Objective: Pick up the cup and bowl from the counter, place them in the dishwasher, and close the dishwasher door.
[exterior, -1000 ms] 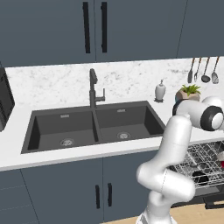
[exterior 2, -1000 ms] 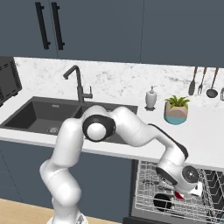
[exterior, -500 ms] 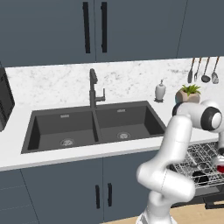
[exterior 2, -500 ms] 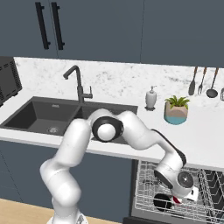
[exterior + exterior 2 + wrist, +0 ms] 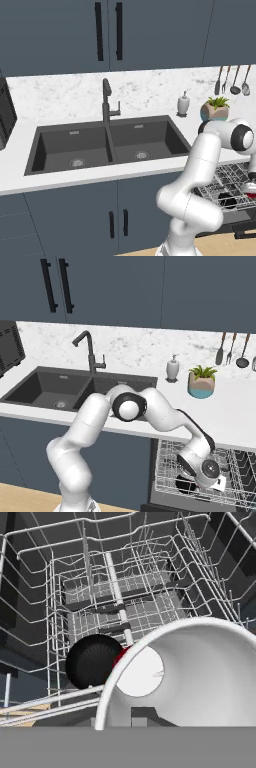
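The hand view looks into the dishwasher's silver wire rack (image 5: 115,577). The bowl (image 5: 92,660), round and nearly black, rests on the rack floor. The cup (image 5: 200,672) is tipped toward the camera, showing its pale inside and a sliver of red wall beside the bowl. One dark fingertip (image 5: 145,716) sits inside its rim, so my gripper (image 5: 209,472) looks shut on the cup's wall. In the right base view the hand hangs low in the rack (image 5: 170,466), next to the bowl (image 5: 187,486). The dishwasher door (image 5: 227,220) lies folded down under the rack.
On the white counter (image 5: 235,416) a teal-and-beige plant pot (image 5: 201,387) and a soap dispenser (image 5: 172,368) stand behind the dishwasher. A dark double sink (image 5: 100,145) with a black faucet (image 5: 106,100) lies to the left. Utensils (image 5: 232,348) hang on the back wall.
The arm has sunk lower, carrying the hand and cup down and leftward in the rack, close to the bowl. The bowl has shifted slightly.
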{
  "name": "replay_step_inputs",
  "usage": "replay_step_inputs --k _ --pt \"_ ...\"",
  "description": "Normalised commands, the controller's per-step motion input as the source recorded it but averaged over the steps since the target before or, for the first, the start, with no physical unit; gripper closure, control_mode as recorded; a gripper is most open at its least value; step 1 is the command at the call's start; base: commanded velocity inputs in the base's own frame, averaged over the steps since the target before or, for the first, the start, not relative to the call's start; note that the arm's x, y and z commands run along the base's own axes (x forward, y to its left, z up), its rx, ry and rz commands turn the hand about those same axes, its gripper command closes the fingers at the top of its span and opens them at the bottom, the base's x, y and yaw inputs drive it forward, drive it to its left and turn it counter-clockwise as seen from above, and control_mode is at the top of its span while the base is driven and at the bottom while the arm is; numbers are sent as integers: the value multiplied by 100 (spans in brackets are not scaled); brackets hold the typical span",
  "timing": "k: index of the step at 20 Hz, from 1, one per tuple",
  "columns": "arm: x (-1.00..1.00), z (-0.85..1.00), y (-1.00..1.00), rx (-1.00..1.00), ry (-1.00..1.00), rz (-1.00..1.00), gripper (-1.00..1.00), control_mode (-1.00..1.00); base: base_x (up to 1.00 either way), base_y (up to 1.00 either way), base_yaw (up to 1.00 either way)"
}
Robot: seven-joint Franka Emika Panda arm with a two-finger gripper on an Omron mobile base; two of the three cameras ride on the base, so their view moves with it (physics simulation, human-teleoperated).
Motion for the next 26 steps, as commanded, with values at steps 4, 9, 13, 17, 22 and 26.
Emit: replay_step_inputs --k 4,9,13,17,22,26 --pt "-35 18 0 0 -9 -2 100 -100 0 0 0" --pt "-3 43 0 0 -8 -1 100 -100 0 0 0" --pt "26 29 0 0 -2 -2 100 -100 0 0 0" --pt "59 0 0 0 0 -2 100 -100 0 0 0" --pt "54 -12 -2 0 2 -1 100 -100 0 0 0" --pt "11 -34 -17 0 8 -2 100 -100 0 0 0"
